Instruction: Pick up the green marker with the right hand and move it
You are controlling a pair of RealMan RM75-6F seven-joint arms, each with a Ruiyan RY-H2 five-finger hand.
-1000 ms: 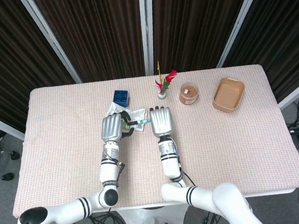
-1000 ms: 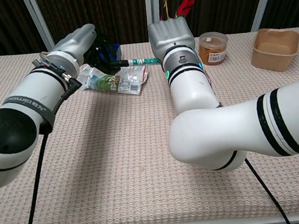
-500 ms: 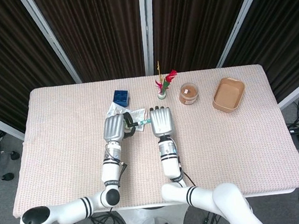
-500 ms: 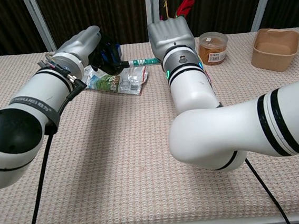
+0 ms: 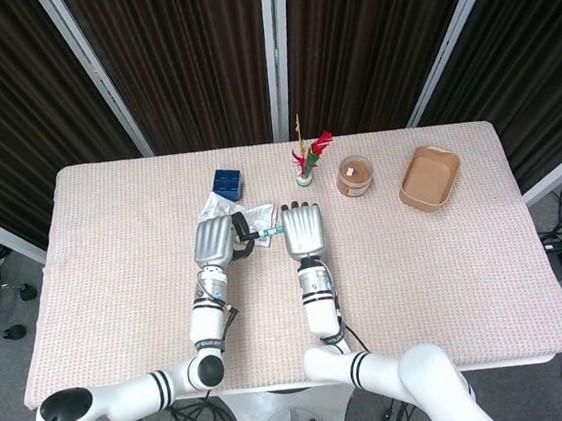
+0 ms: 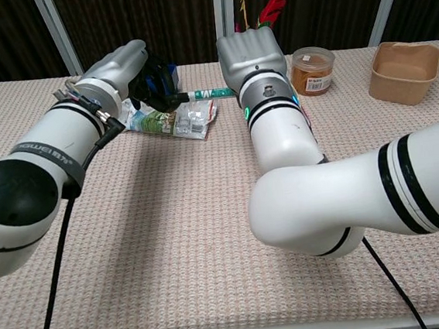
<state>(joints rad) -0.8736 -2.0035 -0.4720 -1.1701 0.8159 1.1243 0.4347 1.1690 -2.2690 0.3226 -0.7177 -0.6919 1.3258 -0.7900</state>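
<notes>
The green marker (image 5: 261, 235) (image 6: 206, 93) stretches sideways between my two hands, just above a crumpled snack bag (image 6: 175, 118). My left hand (image 5: 215, 241) (image 6: 123, 63) has its dark fingers curled around the marker's dark left end. My right hand (image 5: 303, 228) (image 6: 250, 53) is at the marker's right end, back towards both cameras and fingers bent down out of sight. The marker's right end runs behind the thumb side of the right hand, so I cannot see whether they touch.
A blue box (image 5: 226, 182) stands behind the left hand. A small vase with red and yellow feathers (image 5: 304, 164), a clear tub of brown contents (image 5: 354, 176) and a tan paper tray (image 5: 429, 177) line the back right of the cloth-covered table (image 5: 117, 278).
My left hand has shifted a little to the right, towards the right hand, and its fingers now overlap the marker's dark end. The right hand has stayed in place.
</notes>
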